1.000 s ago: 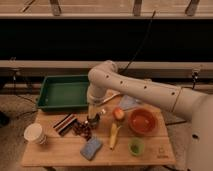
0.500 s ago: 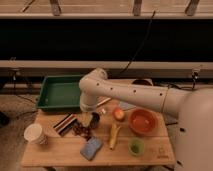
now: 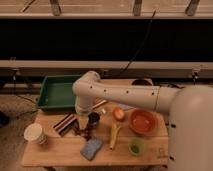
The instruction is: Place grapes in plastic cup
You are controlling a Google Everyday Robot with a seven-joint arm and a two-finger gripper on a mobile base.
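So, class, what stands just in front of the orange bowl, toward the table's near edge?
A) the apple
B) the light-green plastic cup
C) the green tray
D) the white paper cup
B: the plastic cup stands right before the orange bowl; the gripper hangs low over the grapes, further left.

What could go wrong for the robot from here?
The gripper hangs low over the grapes, with the dark metal cup right beside them: it might knock that over. The plastic cup stands some way off, past the banana, so grapes could drop on the way.
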